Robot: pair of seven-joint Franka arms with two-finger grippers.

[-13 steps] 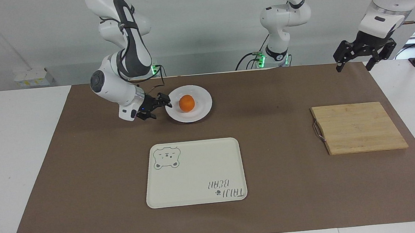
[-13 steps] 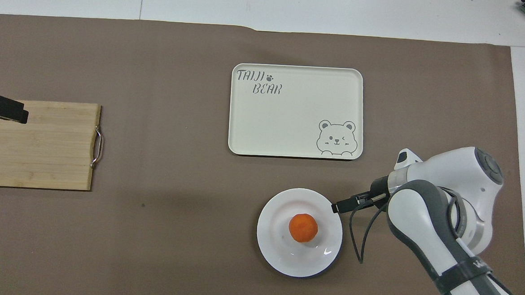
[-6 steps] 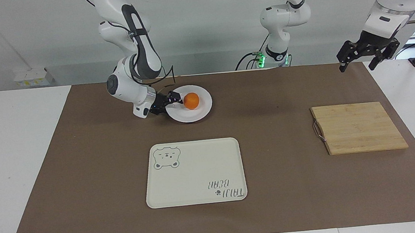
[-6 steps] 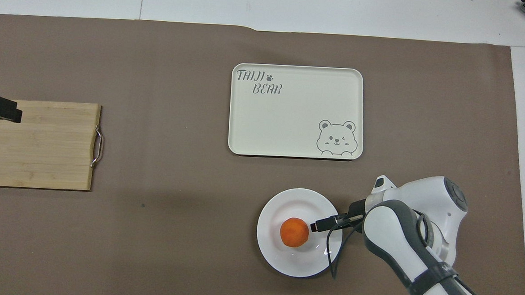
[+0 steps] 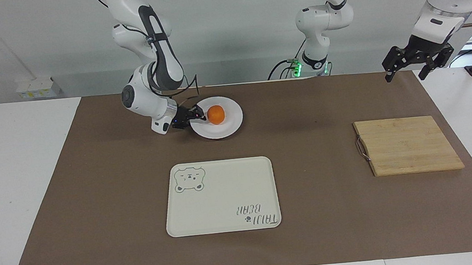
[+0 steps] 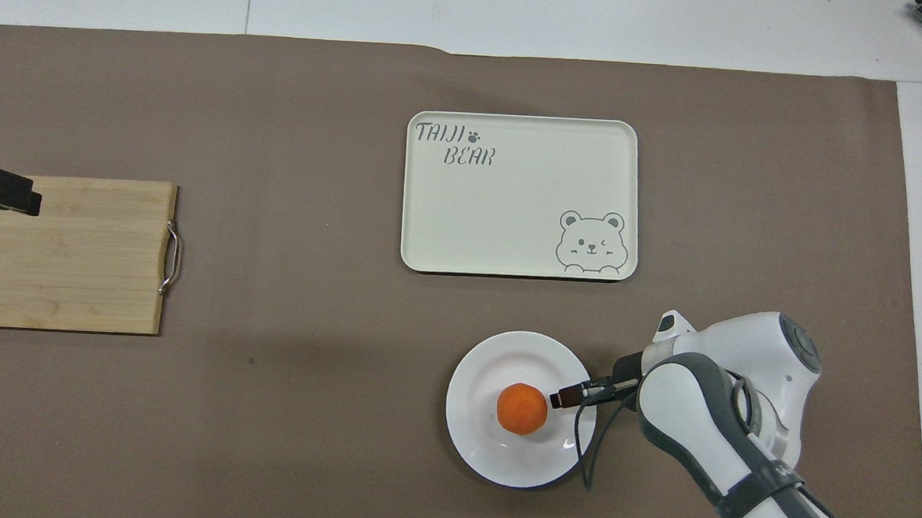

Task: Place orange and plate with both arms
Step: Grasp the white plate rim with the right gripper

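- Where lettering shows, the cream tray (image 5: 221, 196) reads "TAIJI BEAR".
- Brown mat (image 5: 95, 183) covers the white table (image 5: 8, 169).
- Orange (image 5: 216, 114) sits on plate (image 5: 231, 122).
- Right gripper (image 5: 198, 115) reaches over the plate rim.
- Left gripper (image 5: 405, 67) hangs spread above the mat's corner.

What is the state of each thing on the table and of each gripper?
Orange: on the plate.
Plate: flat on the mat.
Tray: bare.
Cutting board: bare.
Right gripper: low over the plate's rim, beside the orange.
Left gripper: open, raised, waiting.
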